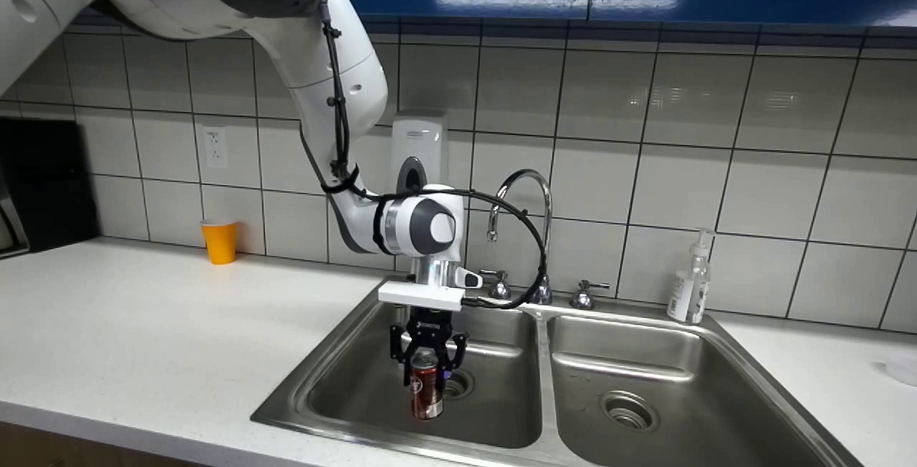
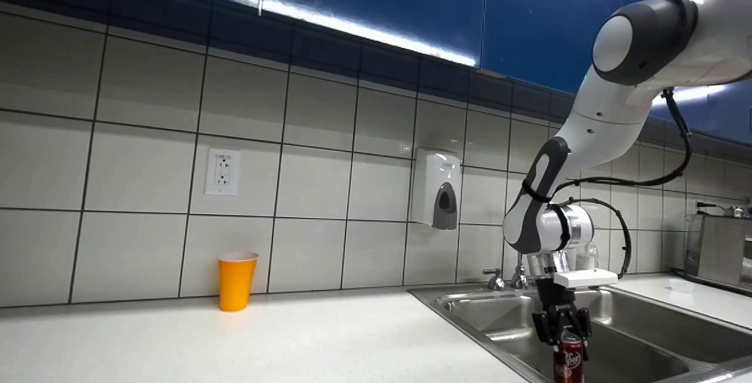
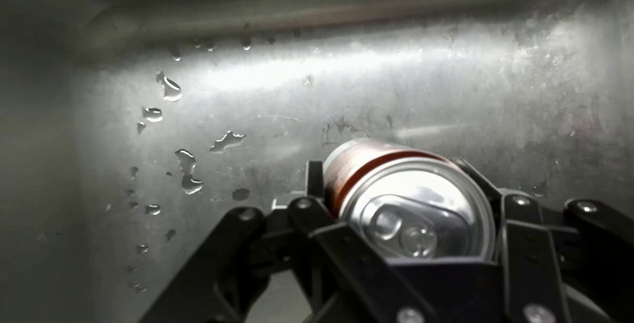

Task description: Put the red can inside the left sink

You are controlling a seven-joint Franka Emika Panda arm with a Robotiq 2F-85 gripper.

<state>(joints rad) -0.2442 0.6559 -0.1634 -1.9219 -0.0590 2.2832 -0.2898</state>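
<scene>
One red can (image 1: 427, 397) stands or hangs nearly upright within the left sink (image 1: 501, 410), pinched from both sides about its upper half by the gripper (image 1: 424, 381); whether its base touches bottom cannot be told. If it hangs clear, letting go now could drop it and send it rolling; if it rests, any lowering might press it too hard. The drain (image 1: 461, 384), near it, would give uneven footing, and water drops (image 3: 190, 183) might let it slide. Farther out, the cable loop (image 1: 542, 256) could catch the faucet (image 1: 549, 202) as the arm (image 1: 365, 73) lifts.
</scene>
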